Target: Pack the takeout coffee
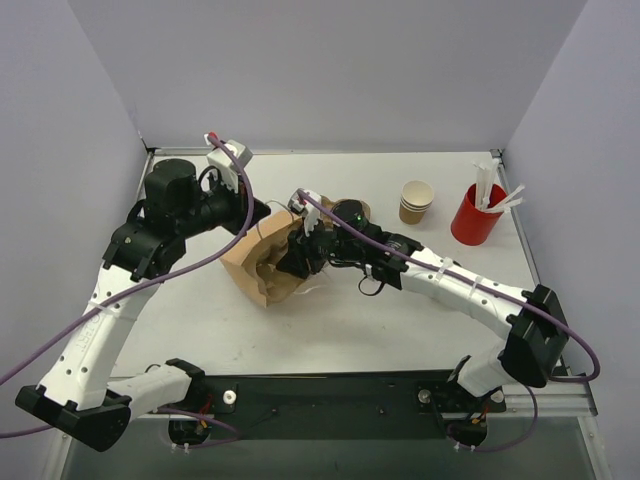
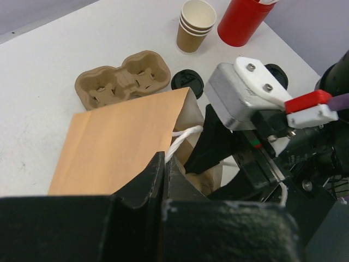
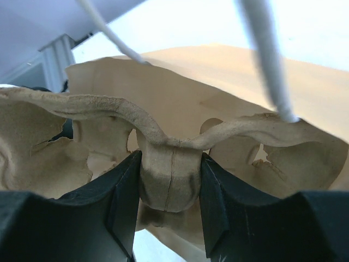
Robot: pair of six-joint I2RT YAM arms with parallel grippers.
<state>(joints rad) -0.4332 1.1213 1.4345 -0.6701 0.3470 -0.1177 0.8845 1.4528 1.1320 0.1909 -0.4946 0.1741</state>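
Brown paper bag (image 2: 117, 142) with white cord handles lies on its side on the white table (image 2: 49, 54), its mouth turned toward your right arm. Your left gripper (image 2: 165, 168) is closed on one of the bag's white cord handles. That pinch looks meant to lift the lip and hold the mouth open.

Your right gripper (image 3: 170, 164) is clamped, jaws part-way apart, on the raised middle ridge of a moulded tan pulp cup carrier (image 3: 82, 103), with a well hanging off each side. Gripping it by the ridge should keep it level, so both wells can pass the opening together. It sits at the bag's mouth with paper behind it; how far inside I cannot tell. A second pulp carrier (image 2: 122, 79) rests on the table just beyond the bag, untouched.

A nested stack of small, empty kraft-tan paper cups with pale insides stands upright. It is just beside the red cup (image 2: 242, 19) of white sticks and well apart from the bag. A flat round black lid (image 2: 187, 82) lies between the stack and the bag.

Neither gripper is on the stack. Mind the left pinch: if it slips, the mouth could fold onto the carrier.
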